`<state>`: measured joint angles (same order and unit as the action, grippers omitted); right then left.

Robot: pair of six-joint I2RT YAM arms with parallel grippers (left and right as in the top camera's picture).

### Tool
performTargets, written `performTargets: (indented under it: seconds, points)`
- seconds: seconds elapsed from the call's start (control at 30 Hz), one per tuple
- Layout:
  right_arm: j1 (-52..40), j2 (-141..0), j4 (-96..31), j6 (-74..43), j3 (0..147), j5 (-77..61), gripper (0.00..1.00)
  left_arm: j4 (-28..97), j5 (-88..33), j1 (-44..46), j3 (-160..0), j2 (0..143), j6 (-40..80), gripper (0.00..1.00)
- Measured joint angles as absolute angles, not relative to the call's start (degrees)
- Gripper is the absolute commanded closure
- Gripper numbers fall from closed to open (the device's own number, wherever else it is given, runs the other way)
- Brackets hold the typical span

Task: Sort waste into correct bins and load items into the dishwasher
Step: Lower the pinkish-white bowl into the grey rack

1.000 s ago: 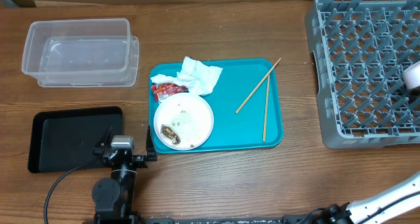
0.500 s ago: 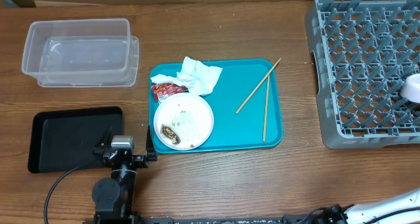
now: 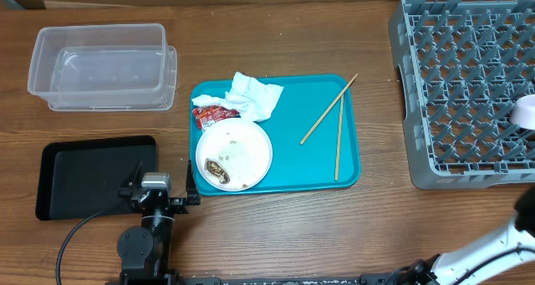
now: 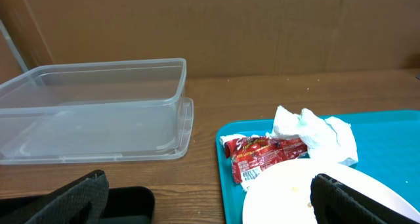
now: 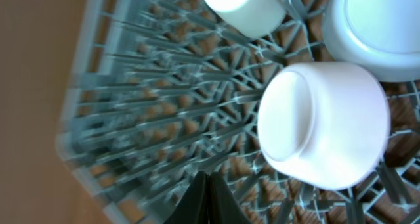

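One square grey plastic dish rack (image 5: 151, 119) holds three white round dishes (image 5: 321, 122). The right gripper (image 5: 208, 183) faces it, fingers pressed together and empty. One teal serving tray (image 3: 301, 164) carries one white plate (image 3: 244, 150), two pale wooden chopsticks (image 3: 328, 109), one crumpled white napkin (image 3: 255, 97) and one red wrapper (image 3: 213, 114). The left gripper (image 4: 207, 184) is spread wide beside one black tray (image 3: 84, 176). One clear plastic tub (image 3: 100, 63) lies beyond.

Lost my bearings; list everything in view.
Clear tub: one, clear, table's back left.
Black tray: one, black, near left.
Teal tray: one, teal, centre.
Napkin: one, white, on teal tray.
Wrapper: one, red, beside napkin.
Plate: one, white, on teal tray, brown scrap on it.
Chopsticks: two, pale wood, on teal tray.
Dish rack: one, grey, right.
Dishes: three, white, in rack.
Left claw: open, by black tray.
Right claw: shut, above rack.
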<state>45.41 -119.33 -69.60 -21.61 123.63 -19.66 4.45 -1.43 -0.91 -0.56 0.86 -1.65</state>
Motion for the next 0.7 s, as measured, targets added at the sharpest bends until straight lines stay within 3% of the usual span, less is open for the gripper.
performTargets:
  seconds: [0.23,0.7]
  points:
    - [37.0,-125.3,-69.8,-27.4,123.6,-2.7,0.94,4.4,-1.4,-0.9,-0.6,0.9,-1.7,0.0]
    - [39.9,-129.3,-77.4,-33.1,123.6,8.8,0.96,4.4,-1.4,-0.9,-0.6,0.9,-1.7,0.0]
